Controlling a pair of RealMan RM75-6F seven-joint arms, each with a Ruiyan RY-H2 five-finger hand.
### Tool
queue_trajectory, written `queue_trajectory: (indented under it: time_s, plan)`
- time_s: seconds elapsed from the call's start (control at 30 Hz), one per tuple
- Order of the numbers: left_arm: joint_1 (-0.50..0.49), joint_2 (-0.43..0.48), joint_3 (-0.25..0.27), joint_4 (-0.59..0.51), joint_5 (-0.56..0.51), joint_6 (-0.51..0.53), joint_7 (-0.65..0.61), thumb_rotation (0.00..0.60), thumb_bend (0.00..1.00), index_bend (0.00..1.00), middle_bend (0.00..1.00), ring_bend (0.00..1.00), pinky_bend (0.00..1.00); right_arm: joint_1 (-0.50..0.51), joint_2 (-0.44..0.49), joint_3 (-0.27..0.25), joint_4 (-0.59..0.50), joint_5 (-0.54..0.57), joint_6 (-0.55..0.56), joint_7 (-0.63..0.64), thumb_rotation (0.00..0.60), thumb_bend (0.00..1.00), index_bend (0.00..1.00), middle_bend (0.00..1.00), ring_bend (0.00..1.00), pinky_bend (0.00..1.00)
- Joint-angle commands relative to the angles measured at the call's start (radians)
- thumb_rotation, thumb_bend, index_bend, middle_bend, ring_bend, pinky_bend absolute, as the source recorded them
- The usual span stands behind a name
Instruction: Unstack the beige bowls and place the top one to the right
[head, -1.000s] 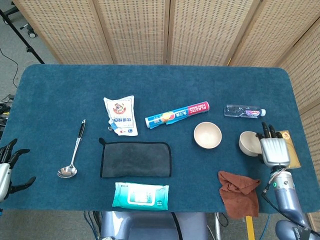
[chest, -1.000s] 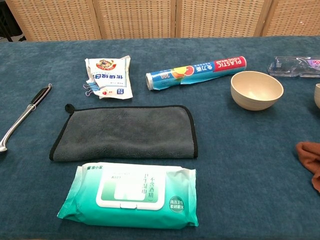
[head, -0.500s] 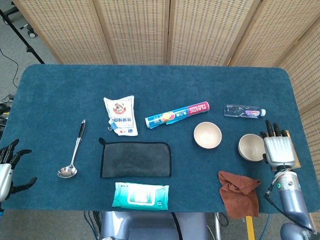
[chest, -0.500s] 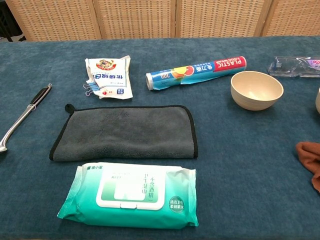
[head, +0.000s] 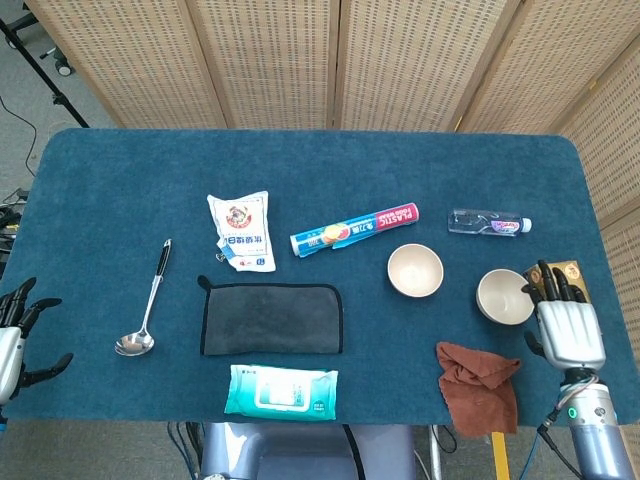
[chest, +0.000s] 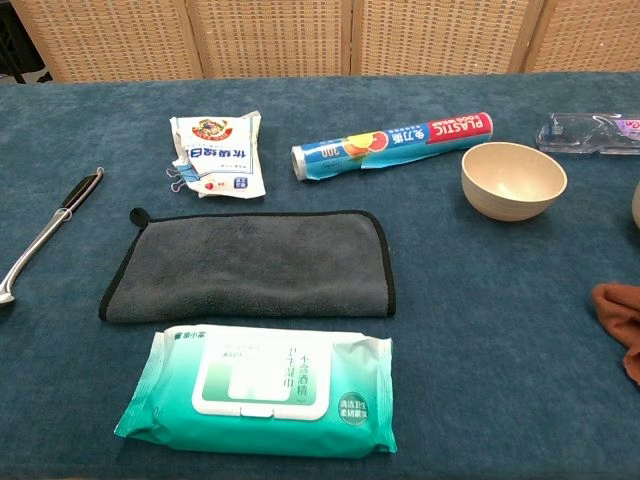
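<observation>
Two beige bowls stand apart on the blue table. One bowl (head: 415, 270) (chest: 513, 180) sits right of centre. The other bowl (head: 504, 296) stands upright further right; only its edge (chest: 636, 204) shows in the chest view. My right hand (head: 567, 328) is just right of that bowl, fingers straight and apart, holding nothing and clear of the rim. My left hand (head: 14, 332) hovers at the table's left front corner, fingers spread and empty. Neither hand shows in the chest view.
A plastic wrap roll (head: 354, 229) and a clear bottle (head: 488, 223) lie behind the bowls. A brown cloth (head: 479, 385) lies in front of the right bowl, a tan card (head: 575, 283) beside it. Grey towel (head: 271, 318), wipes pack (head: 281, 391), snack bag (head: 241, 231) and ladle (head: 147, 308) lie left.
My right hand has let go of the right bowl and drawn back toward the front right. The bowl, tilted a second ago, now stands upright on the table.
</observation>
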Motion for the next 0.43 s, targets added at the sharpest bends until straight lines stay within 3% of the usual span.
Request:
queue_trajectory:
  time_s: [0.03,0.43]
  plan:
    - [0.001,-0.005,-0.005,0.006,0.002,0.009,-0.004,0.600,0.18,0.26,0.00,0.00,0.05,-0.076,0.000,-0.032,-0.012,-0.065,0.072,0.091,0.600,0.31,0.25,0.00,0.00,0.21]
    - [0.009,-0.022,-0.022,0.025,-0.006,0.035,-0.027,0.600,0.18,0.26,0.00,0.00,0.05,-0.160,-0.008,-0.062,0.019,-0.172,0.139,0.190,0.600,0.31,0.25,0.00,0.00,0.21]
